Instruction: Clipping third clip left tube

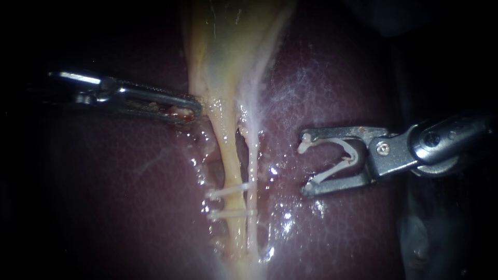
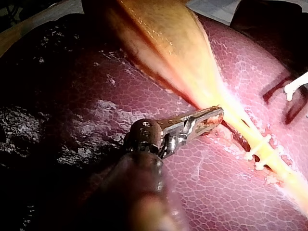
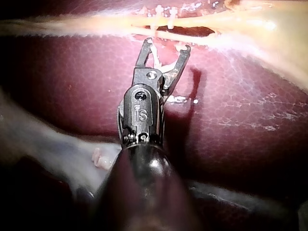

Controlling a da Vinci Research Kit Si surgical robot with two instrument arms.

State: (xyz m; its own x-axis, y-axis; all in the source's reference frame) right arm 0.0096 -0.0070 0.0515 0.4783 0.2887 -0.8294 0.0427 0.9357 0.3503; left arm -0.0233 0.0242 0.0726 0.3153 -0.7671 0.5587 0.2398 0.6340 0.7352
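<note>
Down the middle of the endoscope view, we see the pale yellow gallbladder (image 1: 228, 46) taper into two strands that run over the dark red liver (image 1: 337, 78): the thicker left tube (image 1: 228, 150) and, just beside it, the thinner right tube (image 1: 253, 161). A narrow dark gap shows between them. Lower down, two white clips lie across the tubes, the upper clip (image 1: 228, 190) and the lower clip (image 1: 231, 213), near each other and roughly parallel. We cannot tell whether each one closes on one tube or on both.

Our left tool (image 1: 194, 110) comes in flat from the left. Its tip touches the edge of the gallbladder just where it narrows toward the left tube, above both clips. Whether it is clamped on that tissue or only lies against it, we cannot tell.

Our right tool (image 1: 305, 163) hovers over the liver, well apart from the tubes. Its jaws stand wide apart, yet both bear on the loaded clip (image 1: 354, 155), an open white clip with one leg along each jaw and its hinge deep in the throat. The open mouth faces the tubes. From the right wrist view the tubes and the placed clips lie ahead of it.
</note>
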